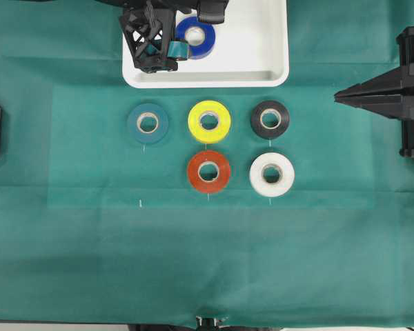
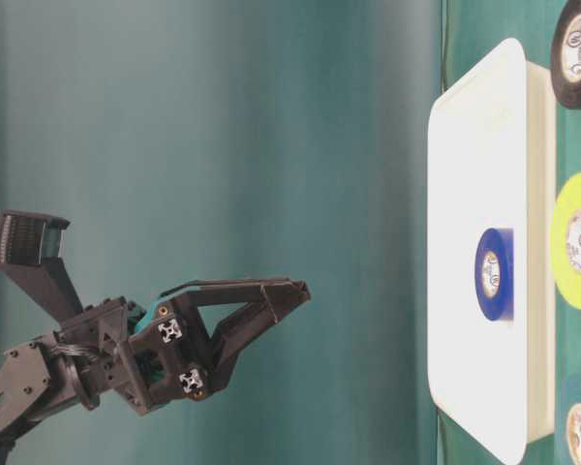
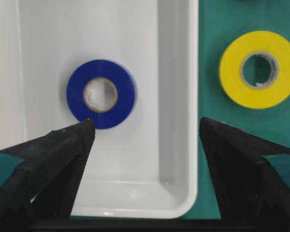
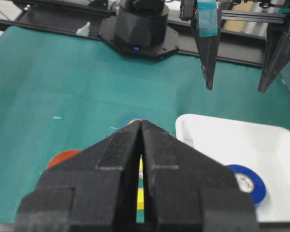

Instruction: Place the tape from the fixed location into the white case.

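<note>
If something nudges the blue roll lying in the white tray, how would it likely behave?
The blue roll lies flat on its side in the white tray, so it would probably slide rather than roll. The tray floor looks smooth and glossy, so it may skate easily. Its wound ring shape with a cardboard core suggests it is stiff and fairly light.

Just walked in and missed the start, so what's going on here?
The blue tape lies flat inside the white case. The left gripper hangs above it with its jaws open and nothing between them. The right gripper is shut and empty, off at the right side. Five other rolls sit on the green cloth in front of the case.
</note>
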Available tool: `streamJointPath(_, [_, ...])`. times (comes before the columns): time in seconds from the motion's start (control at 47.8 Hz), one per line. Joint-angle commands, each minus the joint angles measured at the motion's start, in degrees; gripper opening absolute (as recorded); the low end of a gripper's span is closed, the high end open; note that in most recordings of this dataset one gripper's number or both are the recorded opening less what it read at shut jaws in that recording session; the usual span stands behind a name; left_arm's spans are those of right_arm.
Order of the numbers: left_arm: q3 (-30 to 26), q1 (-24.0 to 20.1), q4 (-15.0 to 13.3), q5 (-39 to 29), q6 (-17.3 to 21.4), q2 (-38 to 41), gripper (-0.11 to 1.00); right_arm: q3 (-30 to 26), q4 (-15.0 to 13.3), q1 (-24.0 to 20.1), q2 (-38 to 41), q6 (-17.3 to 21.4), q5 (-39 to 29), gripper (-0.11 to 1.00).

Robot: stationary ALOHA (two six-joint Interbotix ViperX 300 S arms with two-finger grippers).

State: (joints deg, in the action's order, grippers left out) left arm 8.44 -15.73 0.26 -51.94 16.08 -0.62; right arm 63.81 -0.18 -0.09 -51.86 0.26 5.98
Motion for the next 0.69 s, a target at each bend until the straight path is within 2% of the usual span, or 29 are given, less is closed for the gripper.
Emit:
streamJointPath(0.0, [-0.9,0.2,-0.2,0.4,-0.1,-1.8,0.85,-1.7,-0.1,0.0,0.3,0.1,0.3,0.0])
streamJointPath(0.67, [-0.4,0.4,-0.2,0.3,0.1,-2.4,0.85,-1.8,-0.1,0.0,0.3,0.1,0.3,0.0])
